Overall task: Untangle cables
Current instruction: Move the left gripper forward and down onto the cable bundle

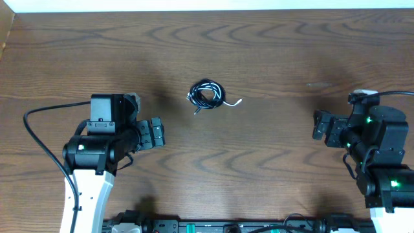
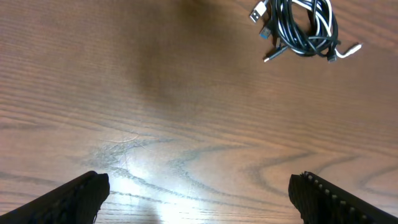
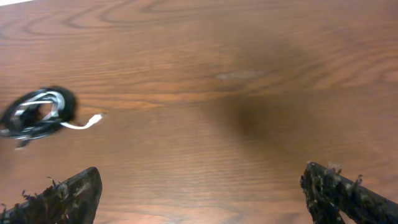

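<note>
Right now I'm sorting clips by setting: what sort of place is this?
Probably a robotics lab or test bench: a wood-grain table, a left arm and right arm facing each other across it, and one small bundle of cables set out between them.

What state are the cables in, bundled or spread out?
Bundled: the cables sit in one tight coil, black and white loops overlapping, plug ends sticking out.

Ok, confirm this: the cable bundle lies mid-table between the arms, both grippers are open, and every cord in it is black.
Not every cord: the left wrist view shows one white cord among the black cables. The rest stands, including that the left gripper and right gripper are both open.
</note>
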`<state>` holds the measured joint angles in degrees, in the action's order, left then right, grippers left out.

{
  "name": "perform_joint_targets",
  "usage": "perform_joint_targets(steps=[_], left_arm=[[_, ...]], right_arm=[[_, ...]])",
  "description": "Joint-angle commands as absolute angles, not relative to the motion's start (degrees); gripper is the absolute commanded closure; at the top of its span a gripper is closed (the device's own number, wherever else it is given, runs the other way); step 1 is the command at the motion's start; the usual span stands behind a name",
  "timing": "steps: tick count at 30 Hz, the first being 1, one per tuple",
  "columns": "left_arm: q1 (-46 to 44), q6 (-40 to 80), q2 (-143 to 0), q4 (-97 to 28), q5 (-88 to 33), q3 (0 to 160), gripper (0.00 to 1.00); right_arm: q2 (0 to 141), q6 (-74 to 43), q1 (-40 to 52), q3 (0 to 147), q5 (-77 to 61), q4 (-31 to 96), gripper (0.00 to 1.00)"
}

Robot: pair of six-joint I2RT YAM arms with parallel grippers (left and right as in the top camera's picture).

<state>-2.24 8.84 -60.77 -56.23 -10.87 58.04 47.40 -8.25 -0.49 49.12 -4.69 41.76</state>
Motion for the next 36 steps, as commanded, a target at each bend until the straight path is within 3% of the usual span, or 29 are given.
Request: perform_joint_targets(steps=[1, 13, 24, 28, 32, 36], left_arm=[[-2.0, 11.6, -61.0, -54.5, -11.9, 59.2, 0.02], [-2.9, 11.2, -71.9, -48.0, -8.9, 72.4, 0.02], [-12.0, 11.4, -88.2, -28.1, -9.0, 73.1, 0.02], [-13.5, 17.6, -96.7, -22.8, -9.1, 73.1, 0.0], [-13.6, 23.7, -103.9, -21.8, -10.1, 73.1, 0.05], [-14.2, 24.1, -108.0, -22.1, -10.1, 73.1, 0.05]], right_arm=[[47.2, -7.2, -0.3, 50.3, -9.7, 42.0, 0.01], [47.2, -6.2, -0.3, 50.3, -9.8, 41.5, 0.01], [47.2, -6.2, -0.3, 50.3, -9.8, 41.4, 0.01], [47.2, -6.8, -0.3, 50.3, -9.8, 41.4, 0.01], [47.2, -6.8, -0.3, 50.3, -9.8, 41.3, 0.01], [47.2, -6.8, -0.3, 50.3, -9.8, 41.3, 0.01]])
